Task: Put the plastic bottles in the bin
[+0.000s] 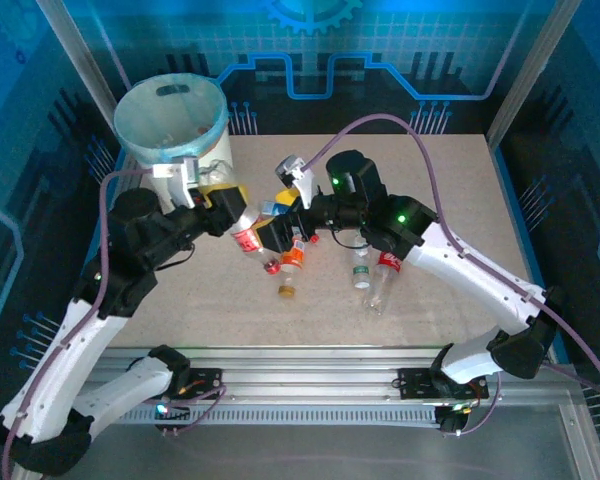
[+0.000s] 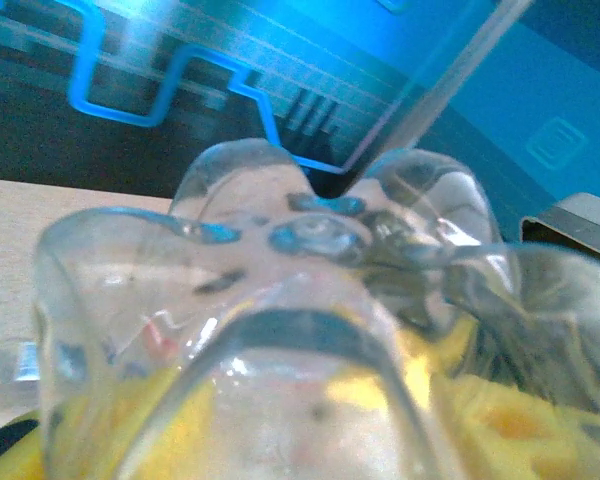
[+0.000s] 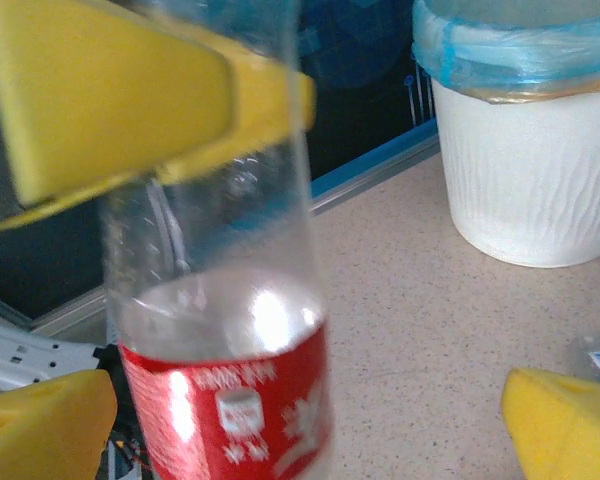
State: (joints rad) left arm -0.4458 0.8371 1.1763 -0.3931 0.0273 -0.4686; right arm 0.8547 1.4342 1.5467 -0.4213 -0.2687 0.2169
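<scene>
Your left jaws clenched on clear red-labelled plastic bottle (image 3: 225, 400), right jaws released around it, round cream-white bin (image 3: 530, 180) far left

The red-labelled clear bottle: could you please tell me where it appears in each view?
Top external: red-labelled bottle left of centre, held by the left claw.
Left wrist: bottle base-on, close up across the middle.
Right wrist: bottle in the left foreground.
Shared landmark: the tan table.

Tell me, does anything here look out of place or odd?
Nothing looks spilled or broken. Several bottles lie toppled on the table, and the left gripper holds a red-labelled bottle tilted in mid-air, short of the bin.
</scene>
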